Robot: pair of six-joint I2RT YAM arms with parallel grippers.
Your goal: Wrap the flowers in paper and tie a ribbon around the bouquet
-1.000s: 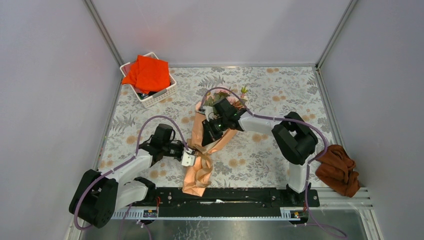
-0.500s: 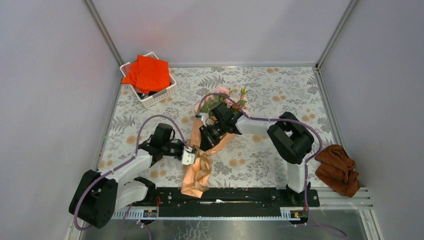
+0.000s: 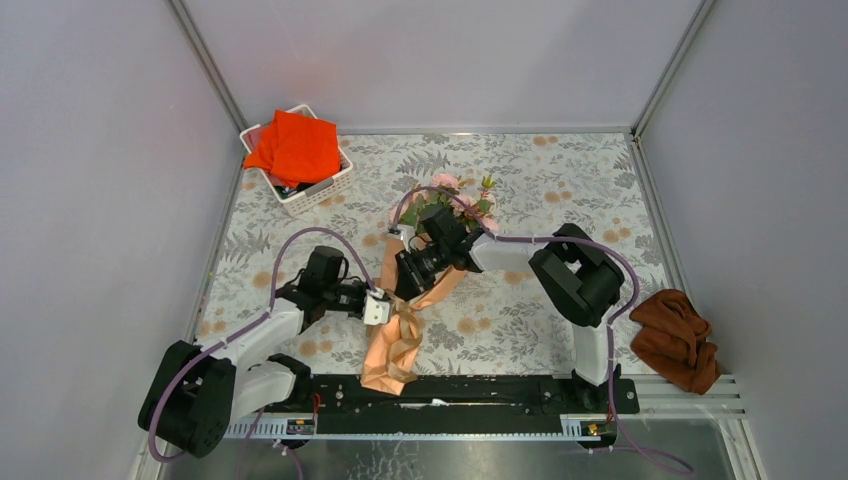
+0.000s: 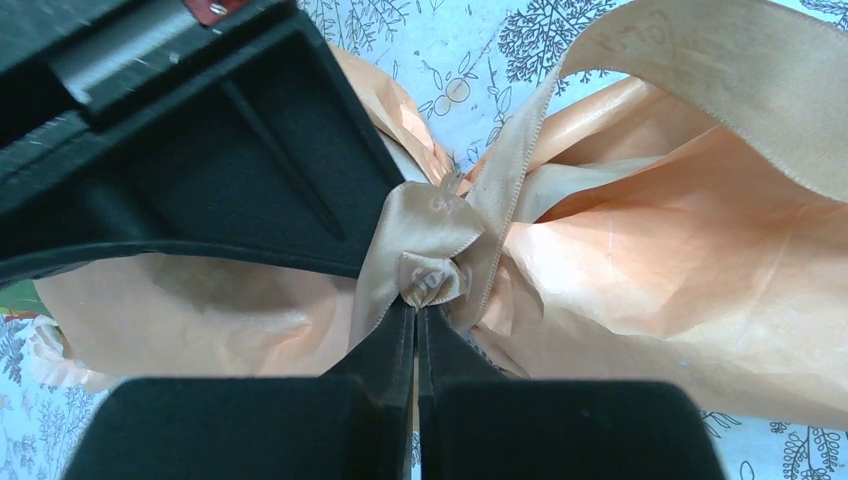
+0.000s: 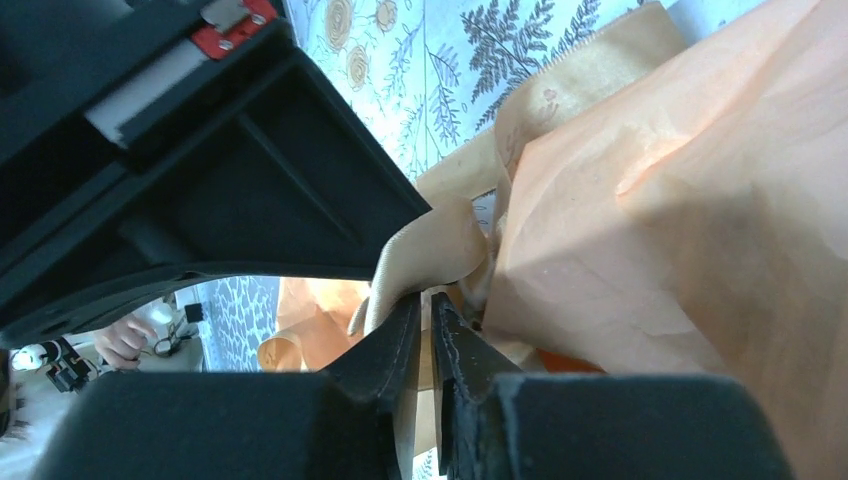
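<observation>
Ribbon [image 4: 425,225] already sits knotted around the paper [image 4: 680,250] cone holding the flowers [image 3: 455,198] mid table [image 3: 560,170], left fingers [image 4: 385,350] clenched on a strand and right fingers slightly open at the ribbon, so seemingly only tightening remains.

Seen from overhead, the stems of the flowers [image 3: 455,200] are hidden inside the paper [image 3: 392,355], some blooms are covered by the right arm [image 3: 445,240], and the contents of the white basket [image 3: 310,200] are concealed under an orange-red cloth [image 3: 295,148]. In the left wrist view, the ribbon [image 4: 700,60] is cut off by the top and right edges. In the right wrist view, whether it is pinched by the right gripper [image 5: 428,305] cannot be told.
</observation>
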